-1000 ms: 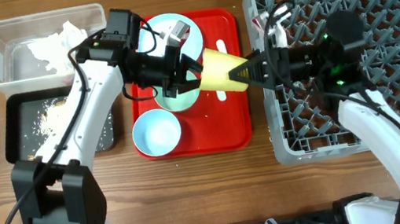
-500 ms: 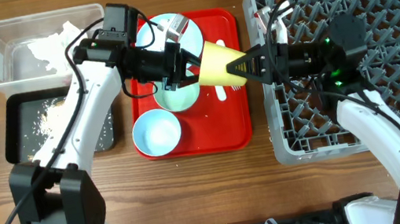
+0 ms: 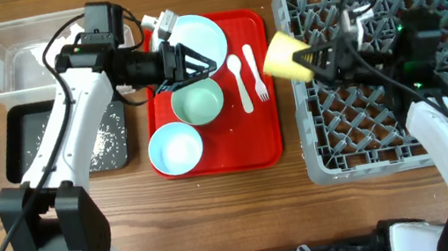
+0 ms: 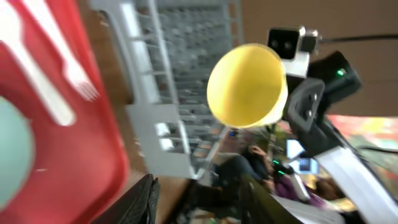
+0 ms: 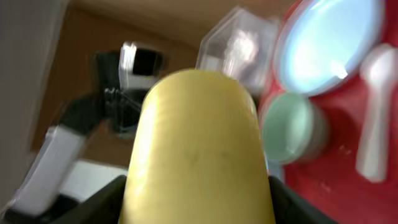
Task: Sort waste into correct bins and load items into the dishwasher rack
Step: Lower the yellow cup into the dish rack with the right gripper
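Overhead: loading step, judged under way. Grips small yellow cup (image 3: 283, 54) sideways in clenched right tool (image 3: 310, 57), above left wall of grey, peg-floored dishwasher rack (image 3: 309, 130); spreads left tool (image 3: 195, 61) empty over glossy red tray (image 3: 261, 138).
Left wrist: shows smooth, conical cup (image 4: 247, 86), 1 round end facing lens.
Right wrist: fills view with matte yellow cup wall (image 5: 199, 149).
Next, likely: carry inward, tip, seat between pegs.

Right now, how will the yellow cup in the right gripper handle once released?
Probably light: the yellow cup is small and looks thin-walled. It is tapered and round, held sideways by the right gripper, so likely to roll among the rack pegs.
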`<state>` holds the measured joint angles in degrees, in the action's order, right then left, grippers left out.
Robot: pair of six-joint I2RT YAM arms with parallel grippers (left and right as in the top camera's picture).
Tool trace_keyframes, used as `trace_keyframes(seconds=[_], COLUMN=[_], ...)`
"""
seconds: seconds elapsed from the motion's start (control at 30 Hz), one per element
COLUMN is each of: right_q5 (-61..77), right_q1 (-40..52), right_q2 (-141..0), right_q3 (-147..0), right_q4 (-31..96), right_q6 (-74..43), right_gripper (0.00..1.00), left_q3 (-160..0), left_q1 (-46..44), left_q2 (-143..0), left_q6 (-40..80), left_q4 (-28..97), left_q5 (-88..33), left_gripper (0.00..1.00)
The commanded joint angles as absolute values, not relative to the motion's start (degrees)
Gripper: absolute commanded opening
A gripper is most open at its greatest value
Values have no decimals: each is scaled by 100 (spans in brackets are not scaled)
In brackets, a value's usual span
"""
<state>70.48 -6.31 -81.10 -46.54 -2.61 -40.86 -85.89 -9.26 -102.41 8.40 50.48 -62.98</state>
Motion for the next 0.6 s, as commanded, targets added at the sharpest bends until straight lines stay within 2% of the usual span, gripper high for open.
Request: trace_keyframes(seconds=[0.0,0.1,0.2,0.33,0.47,0.57], right_q5=[5634,3649,1789,1107,554,410], right_q1=[-510,-252,224,434,434,434], right_q2=[-7588,-6626,-6326,-6643,-7338,-7776], right_q3=[-4895,-6353,-7894,-8003,-7990,-7756], right_q4=[1173,4416,7109,8759,9065,8914], right_q6=[-2606,-1686,-1671,-2147,-2263,-2272], right_gripper=[43,45,49,50,51,51], left_q3=[-8632,-8632,-8632,-8632,-8632,-8632], left_q1=[-928,-1094,-1234,-1341,-1511,-1667], left_q2=[-10210,-10210,-10210,-10210,-10210,-10210], left_q6=[792,788,788,790,788,790], left_q4=[5116,5426,5686,5741,5763,5760], left_q5=[-5076,-4143,-3459,-3354,-3352,-3284], left_gripper=[43,47,47,51,53,59])
